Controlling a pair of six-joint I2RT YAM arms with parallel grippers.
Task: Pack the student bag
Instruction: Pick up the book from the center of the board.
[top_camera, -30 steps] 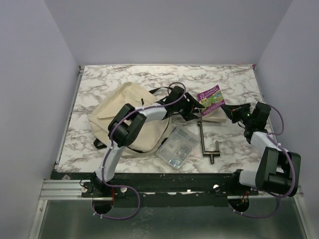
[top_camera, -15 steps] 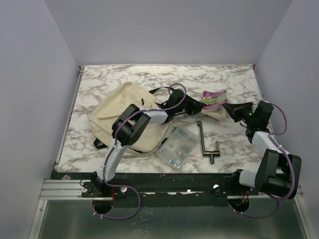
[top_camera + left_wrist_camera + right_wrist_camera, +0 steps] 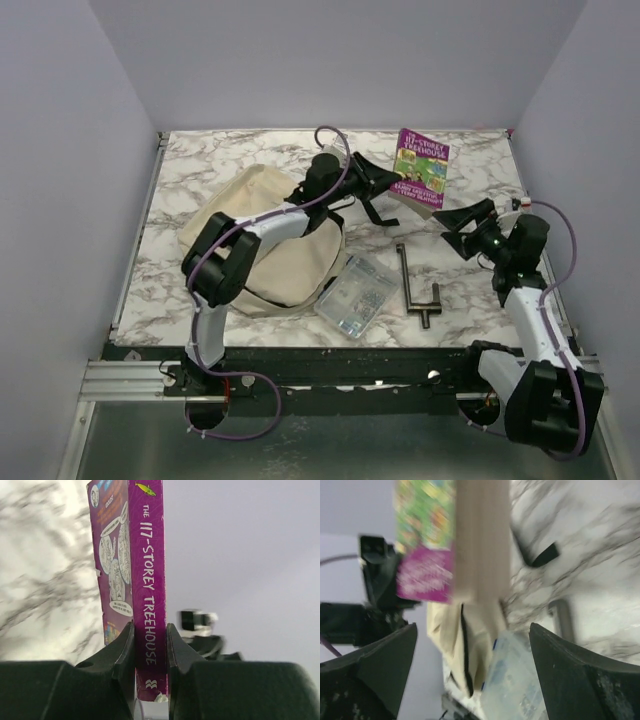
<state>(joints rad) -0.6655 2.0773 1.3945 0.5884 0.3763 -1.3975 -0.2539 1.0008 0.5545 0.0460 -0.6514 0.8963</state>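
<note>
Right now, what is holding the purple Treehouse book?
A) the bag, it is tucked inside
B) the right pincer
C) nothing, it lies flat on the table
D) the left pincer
D: the left pincer is clamped on the spine of the purple book, while the right pincer stands wide open with nothing gripped.

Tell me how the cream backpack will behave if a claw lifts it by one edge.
The backpack lies slumped and creased, so it would probably sag and fold rather than hold its shape. It looks flat, so it is likely light for its size. Its loose black strap may trail and snag.
</note>
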